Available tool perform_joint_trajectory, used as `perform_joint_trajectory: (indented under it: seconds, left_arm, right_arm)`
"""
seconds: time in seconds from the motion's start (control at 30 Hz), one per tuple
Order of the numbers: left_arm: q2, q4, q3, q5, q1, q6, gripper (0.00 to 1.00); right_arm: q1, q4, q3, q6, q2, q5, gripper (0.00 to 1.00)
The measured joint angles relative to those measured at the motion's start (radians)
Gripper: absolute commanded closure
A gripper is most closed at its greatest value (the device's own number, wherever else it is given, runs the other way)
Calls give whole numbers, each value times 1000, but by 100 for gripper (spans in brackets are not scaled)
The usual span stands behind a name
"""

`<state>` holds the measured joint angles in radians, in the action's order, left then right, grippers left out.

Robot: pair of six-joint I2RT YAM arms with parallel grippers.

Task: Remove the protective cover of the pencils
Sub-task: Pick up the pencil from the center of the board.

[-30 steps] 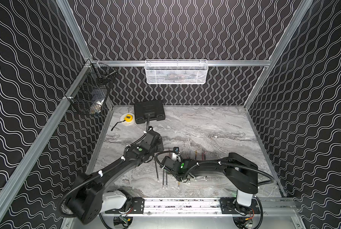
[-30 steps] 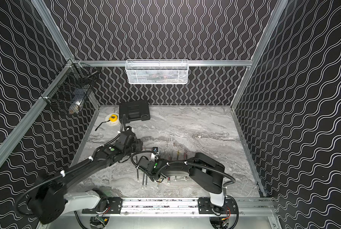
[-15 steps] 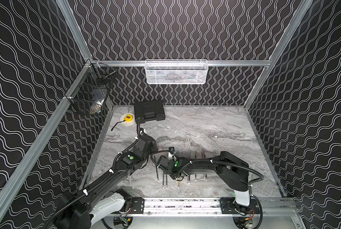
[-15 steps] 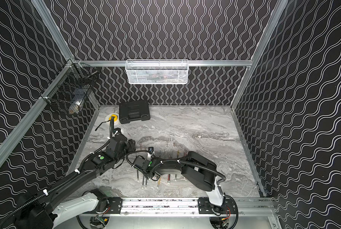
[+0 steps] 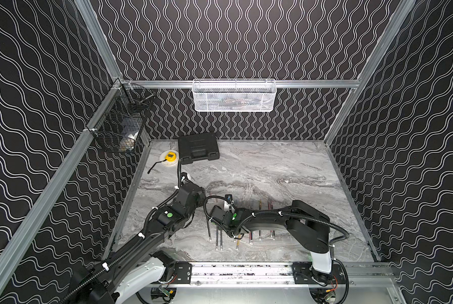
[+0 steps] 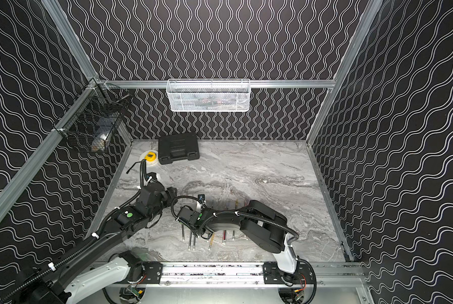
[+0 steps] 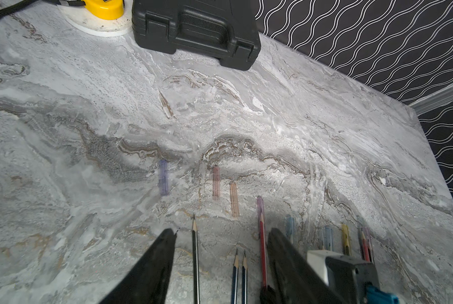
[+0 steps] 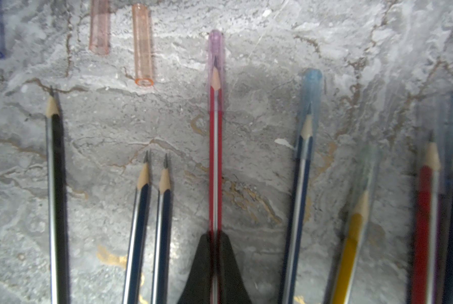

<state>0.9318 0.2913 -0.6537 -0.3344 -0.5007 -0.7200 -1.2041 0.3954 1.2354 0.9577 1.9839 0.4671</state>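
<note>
Pencils [image 5: 216, 238] in row at 6 o'clock on surface [image 5: 272, 171], middles hidden under right arm [image 5: 267, 223]. Right pincer [image 8: 214, 237] clamped on red pencil [image 8: 215, 158], purple cover [image 8: 215, 50] on tip. Left pincer [image 7: 222, 233] half open, empty. Open room toward 1–3 o'clock; case [image 5: 197, 147] at 11.

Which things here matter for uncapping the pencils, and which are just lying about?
Job: red pencil with translucent pink cap, clamped in the right gripper; open left gripper; other capped pencils; three bare-tipped dark pencils; loose clear plastic caps.
Not needed: black plastic case; yellow tape measure; white mesh basket; black wire basket.
</note>
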Motion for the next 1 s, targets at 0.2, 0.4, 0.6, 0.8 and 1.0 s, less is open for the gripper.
perform_joint_trajectory:
  seconds: [0.2,0.4,0.6,0.8,1.0]
  left_arm:
    - [-56,-29,37,10,0,-11,39]
    - [-144,-72,86,29,0,-11,36]
    - [-188,-134,131,71,0,-10,28]
    - [-54,-256,110,268,-1,17,30]
    - [11,-448,179,469,-1,7,26]
  right_arm:
    - [-2,0,-74,6,-85,-13,100]
    - [-34,-56,-163,-9,-194,-11,100]
    - [-64,-139,-249,-17,-298,11,100]
    - [-92,-275,-402,-47,-449,32,100]
    - [-122,-467,-553,-113,-585,40,100]
